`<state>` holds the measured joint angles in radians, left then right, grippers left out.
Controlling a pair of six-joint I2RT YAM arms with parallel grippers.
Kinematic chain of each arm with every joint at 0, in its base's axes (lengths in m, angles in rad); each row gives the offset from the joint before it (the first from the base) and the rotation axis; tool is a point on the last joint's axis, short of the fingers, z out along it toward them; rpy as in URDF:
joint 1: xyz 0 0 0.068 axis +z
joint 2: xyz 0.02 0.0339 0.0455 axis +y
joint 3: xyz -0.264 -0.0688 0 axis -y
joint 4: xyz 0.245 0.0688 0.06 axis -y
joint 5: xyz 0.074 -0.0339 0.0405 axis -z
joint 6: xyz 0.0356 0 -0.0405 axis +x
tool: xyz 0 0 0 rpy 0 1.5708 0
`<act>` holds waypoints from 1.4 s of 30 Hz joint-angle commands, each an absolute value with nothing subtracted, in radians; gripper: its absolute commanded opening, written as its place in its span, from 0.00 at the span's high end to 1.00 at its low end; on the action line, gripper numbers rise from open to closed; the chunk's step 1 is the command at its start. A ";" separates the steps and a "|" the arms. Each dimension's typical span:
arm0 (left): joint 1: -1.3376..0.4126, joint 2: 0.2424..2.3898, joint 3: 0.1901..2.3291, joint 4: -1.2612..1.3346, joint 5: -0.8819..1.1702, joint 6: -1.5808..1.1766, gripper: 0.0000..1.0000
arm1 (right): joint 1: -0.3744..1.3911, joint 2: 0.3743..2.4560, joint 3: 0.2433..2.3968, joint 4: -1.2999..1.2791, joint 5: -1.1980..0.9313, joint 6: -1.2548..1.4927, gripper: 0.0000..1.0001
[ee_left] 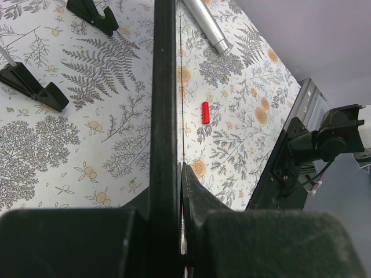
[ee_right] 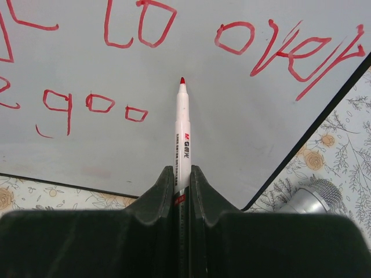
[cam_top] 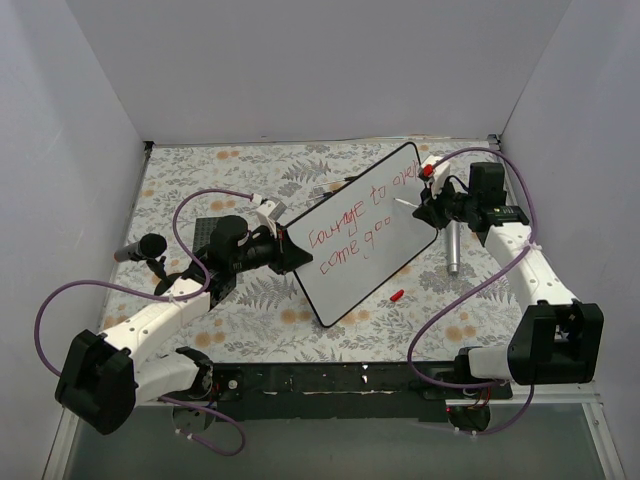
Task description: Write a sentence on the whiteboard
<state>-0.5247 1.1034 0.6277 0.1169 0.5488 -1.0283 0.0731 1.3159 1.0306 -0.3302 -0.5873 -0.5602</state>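
Note:
The whiteboard stands tilted in the middle of the table, with the sentence in red reading "courage to over / come goo". My left gripper is shut on the board's left edge, seen edge-on in the left wrist view. My right gripper is shut on a white marker with a red tip. The tip hovers close to the board surface, right of the last "o" and below "over".
The marker's red cap lies on the floral cloth near the board's front edge; it also shows in the left wrist view. A silver microphone lies at the right, a black one at the left. Black board feet stand on the cloth.

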 commanded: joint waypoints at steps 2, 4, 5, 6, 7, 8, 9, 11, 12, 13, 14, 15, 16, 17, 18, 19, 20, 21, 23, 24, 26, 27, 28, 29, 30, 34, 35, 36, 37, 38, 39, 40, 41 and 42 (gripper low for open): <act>-0.534 1.112 0.643 0.077 0.589 -0.950 1.00 | 0.075 1.341 1.089 -0.298 -0.606 -0.548 0.99; -0.534 1.111 0.641 0.075 0.589 -0.950 1.00 | 0.074 1.344 1.077 -0.305 -0.607 -0.557 0.99; -0.534 1.112 0.641 0.077 0.589 -0.950 1.00 | 0.075 1.344 1.071 -0.305 -0.606 -0.560 0.99; -0.534 1.112 0.643 0.077 0.588 -0.946 1.00 | 0.075 1.344 1.066 -0.310 -0.606 -0.564 0.99; -0.534 1.114 0.643 0.077 0.588 -0.948 1.00 | 0.074 1.342 1.062 -0.316 -0.603 -0.569 0.99; -0.534 1.112 0.643 0.077 0.588 -0.948 1.00 | 0.074 1.341 1.049 -0.318 -0.603 -0.578 0.99; -0.534 1.114 0.641 0.077 0.588 -0.946 1.00 | 0.075 1.339 1.045 -0.321 -0.604 -0.583 0.99; -0.534 1.114 0.644 0.078 0.586 -0.948 1.00 | 0.074 1.333 1.029 -0.330 -0.606 -0.594 0.99; -0.534 1.114 0.644 0.077 0.586 -0.946 1.00 | 0.075 1.330 1.025 -0.331 -0.604 -0.598 0.99; -0.535 1.114 0.643 0.075 0.584 -0.948 1.00 | 0.074 1.325 1.020 -0.339 -0.601 -0.601 0.99; -0.534 1.111 0.643 0.075 0.583 -0.946 1.00 | 0.074 1.322 1.006 -0.339 -0.600 -0.606 0.99; -0.534 1.112 0.641 0.077 0.584 -0.948 1.00 | 0.075 1.318 1.002 -0.339 -0.600 -0.607 0.99; -0.534 1.112 0.644 0.077 0.581 -0.946 1.00 | 0.075 1.315 0.997 -0.341 -0.595 -0.609 0.99; -0.534 1.109 0.644 0.072 0.580 -0.945 1.00 | 0.075 1.315 0.991 -0.339 -0.594 -0.611 0.99; -0.534 1.109 0.646 0.071 0.578 -0.943 1.00 | 0.074 1.313 0.982 -0.339 -0.594 -0.609 0.99; -0.534 1.108 0.643 0.069 0.578 -0.943 1.00 | 0.074 1.315 0.979 -0.342 -0.594 -0.609 0.99; -0.534 1.106 0.643 0.071 0.578 -0.943 1.00 | 0.074 1.315 0.976 -0.345 -0.594 -0.609 0.99; -0.534 1.106 0.643 0.071 0.578 -0.943 1.00 | 0.075 1.310 0.968 -0.347 -0.594 -0.609 0.99; -0.534 1.104 0.641 0.071 0.578 -0.943 1.00 | 0.074 1.305 0.959 -0.345 -0.594 -0.609 0.99; -0.534 1.104 0.641 0.069 0.578 -0.945 1.00 | 0.075 1.302 0.954 -0.345 -0.592 -0.609 0.99; -0.534 1.108 0.643 0.072 0.578 -0.943 1.00 | 0.074 1.301 0.946 -0.348 -0.586 -0.611 0.99; -0.534 1.108 0.644 0.072 0.580 -0.943 1.00 | 0.075 1.301 0.945 -0.348 -0.583 -0.611 0.99; -0.534 1.109 0.644 0.072 0.581 -0.943 1.00 | 0.075 1.301 0.943 -0.354 -0.583 -0.611 0.99; -0.534 1.109 0.643 0.071 0.583 -0.943 1.00 | 0.075 1.301 0.940 -0.353 -0.581 -0.612 0.99; -0.534 1.109 0.644 0.072 0.583 -0.943 1.00 | 0.074 1.299 0.939 -0.354 -0.581 -0.612 0.99; -0.535 1.106 0.641 0.072 0.583 -0.945 1.00 | 0.074 1.298 0.942 -0.351 -0.584 -0.612 0.99; -0.534 1.108 0.641 0.072 0.583 -0.945 1.00 | 0.074 1.298 0.946 -0.350 -0.586 -0.608 0.99; -0.534 1.109 0.643 0.071 0.581 -0.945 1.00 | 0.075 1.295 0.948 -0.345 -0.589 -0.606 0.99; -0.534 1.109 0.641 0.072 0.584 -0.945 1.00 | 0.074 1.292 0.953 -0.342 -0.591 -0.601 0.99; -0.534 1.111 0.643 0.074 0.584 -0.945 1.00 | 0.075 1.292 0.956 -0.341 -0.591 -0.600 0.99; -0.534 1.111 0.644 0.072 0.584 -0.943 1.00 | 0.075 1.293 0.966 -0.339 -0.592 -0.594 0.99; -0.534 1.112 0.644 0.072 0.586 -0.945 1.00 | 0.075 1.293 0.971 -0.337 -0.594 -0.591 0.99; -0.534 1.112 0.644 0.074 0.586 -0.945 1.00 | 0.074 1.296 0.979 -0.339 -0.595 -0.589 0.99; -0.534 1.111 0.643 0.074 0.586 -0.943 1.00 | 0.075 1.299 0.988 -0.342 -0.595 -0.584 0.99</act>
